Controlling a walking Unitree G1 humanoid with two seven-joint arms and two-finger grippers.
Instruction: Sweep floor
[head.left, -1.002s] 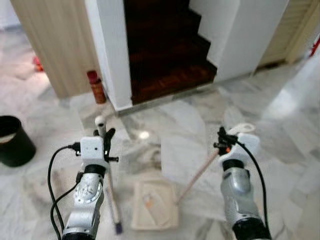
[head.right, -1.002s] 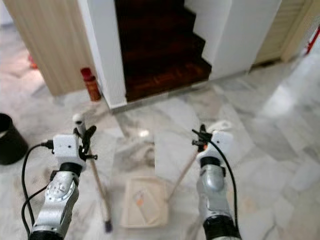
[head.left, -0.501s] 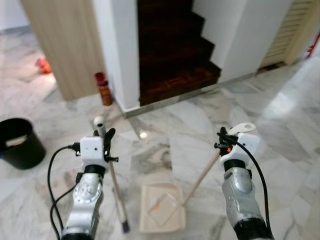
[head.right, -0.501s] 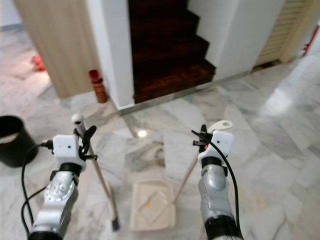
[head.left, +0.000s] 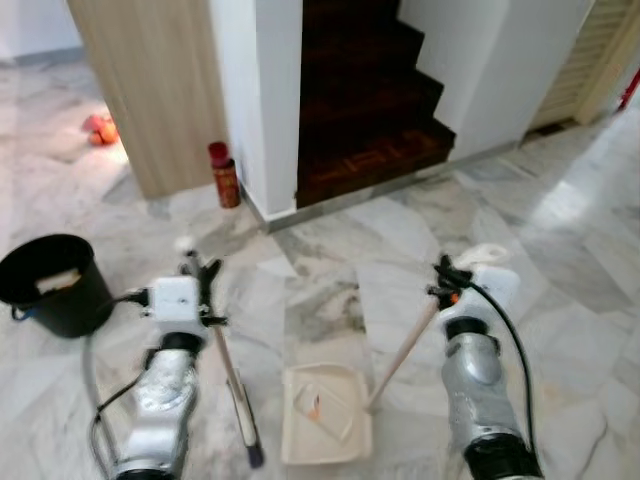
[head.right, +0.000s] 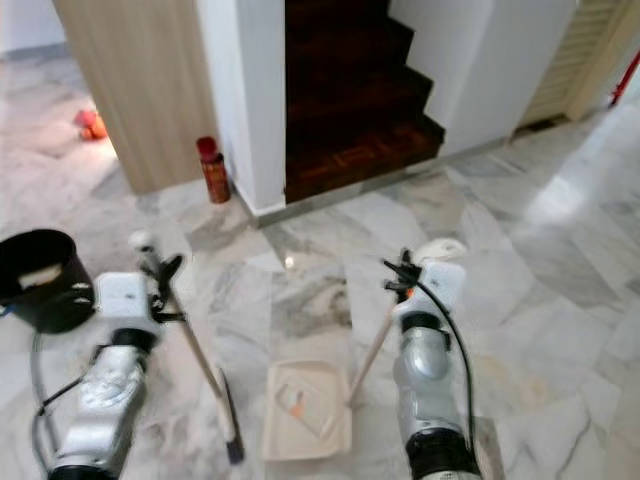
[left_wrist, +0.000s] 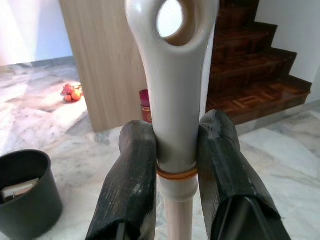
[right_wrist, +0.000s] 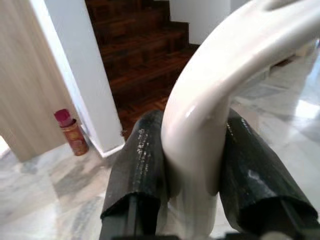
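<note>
- left eye view: the broom (head.left: 232, 375) is pinched near its top by the left gripper (head.left: 196, 272) at lower left of the frame; its stick slants down to the dark brush end on the marble floor (head.left: 560, 240), just left of the dustpan.
- the cream dustpan (head.left: 325, 414) lies flat on the floor at lower centre, with a small orange scrap seen inside it; its long handle (head.left: 405, 345) rises to the right gripper (head.left: 441, 278), which is clamped on it at right of centre.
- a black bin (head.left: 55, 283) stands at the left edge, a red-capped can (head.left: 225, 175) beside the white wall (head.left: 262, 90) at upper centre, and dark wooden stairs (head.left: 365, 100) rise at top centre.
- right eye view: the same layout is shown, the brush end resting just beside the dustpan's left edge.
- left wrist view: the two black fingers (left_wrist: 131, 185) are pressed on either side of the broom's pale grip, below its hanging hole.
- right wrist view: the fingers (right_wrist: 142, 165) are closed on the curved cream top of the dustpan handle.
</note>
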